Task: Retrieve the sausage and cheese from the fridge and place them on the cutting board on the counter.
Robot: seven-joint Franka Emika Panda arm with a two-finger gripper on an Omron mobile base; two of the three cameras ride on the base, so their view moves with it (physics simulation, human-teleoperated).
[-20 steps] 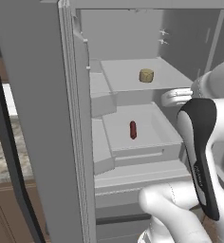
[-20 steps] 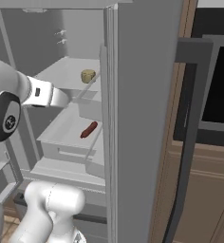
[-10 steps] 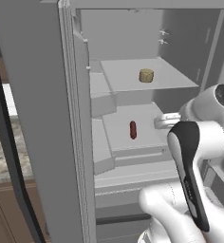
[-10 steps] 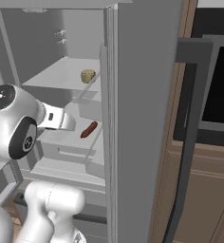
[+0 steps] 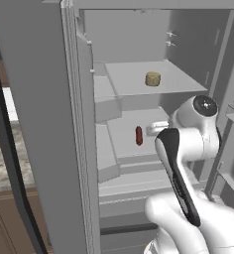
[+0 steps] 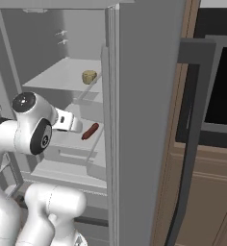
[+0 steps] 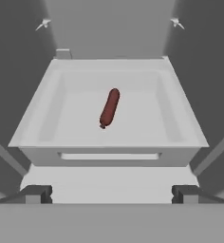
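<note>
**Open jaws lined up on the sausage in the fridge bin**

While the jaws (image 7: 112, 194) stand spread wide and hold nothing, their two small dark tips frame the near edge of the pale bin (image 7: 47, 114), with the sausage (image 7: 109, 108) lying well beyond them and roughly midway between the tips. That centring looks deliberate: the hand is aimed straight along the shelf so a forward reach would bring both tips to either side of the meat. No contact yet.

The sausage is a thin, dark red cylinder with rounded ends, smooth and slightly glossy. It lies flat on the bin floor, tilted a little off the hand's line of sight, its lower end nearer the front lip. A shape like that would probably roll if nudged from one side, so the grip will likely need to close across its width.

The bin is a shallow, matt grey tray with sloping walls and a slot handle in its front face. It sits inside the fridge (image 5: 44, 124), whose doors stand open. From the base cameras, the arm's wrist reaches in just in front of the sausage (image 5: 139, 135).

On the shelf above the sausage rests the cheese (image 5: 152, 79), a squat tan puck with a flat top, standing alone and untouched.
</note>
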